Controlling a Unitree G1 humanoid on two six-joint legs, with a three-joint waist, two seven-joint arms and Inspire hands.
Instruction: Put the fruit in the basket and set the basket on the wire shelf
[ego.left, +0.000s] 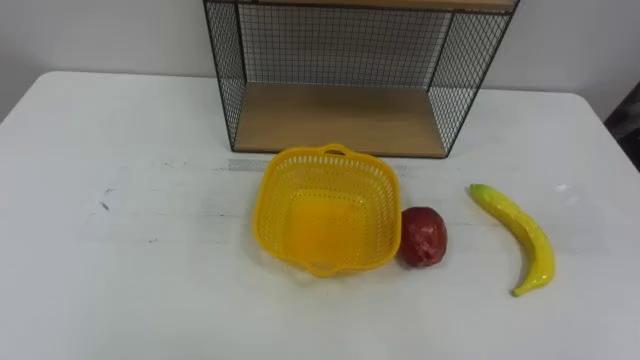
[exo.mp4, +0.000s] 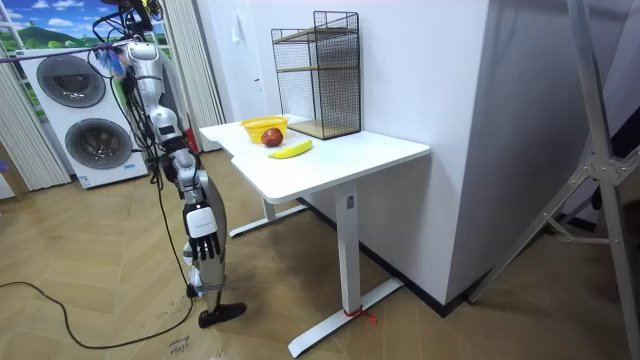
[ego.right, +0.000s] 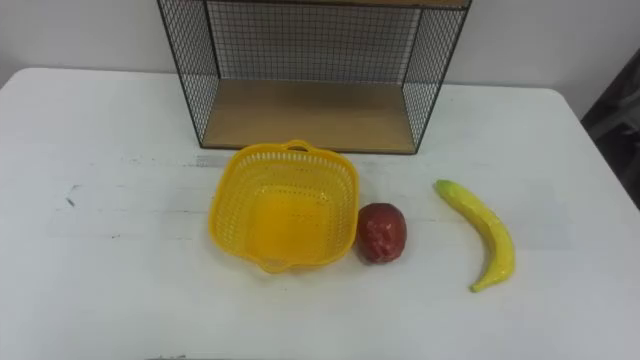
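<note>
Fruit first, in the left eye view: the red fruit (ego.left: 424, 237) sits just beside the right wall of the yellow basket (ego.left: 325, 215), and the banana (ego.left: 527, 232) lies further to my right, apart from both. Neither is in the basket yet. The basket stands mouth up with nothing in it, which I take to be why it is placed so: whatever I drop goes straight in. It sits directly in front of the wire shelf (ego.left: 340, 118), whose lower wooden board faces me open, so the last lift should be a short push forward. Since both fruits lie on my right, I judge that my right hand is the natural one to fetch them.

From the room view I stand at the long front side of the white table (exo.mp4: 350, 150), on the room view's left, with everything set near my edge, within reach. My right hand is spread open; whether my left hand is spread or closed I cannot tell.

The right eye view agrees; whether the red fruit actually touches the basket I cannot tell.
</note>
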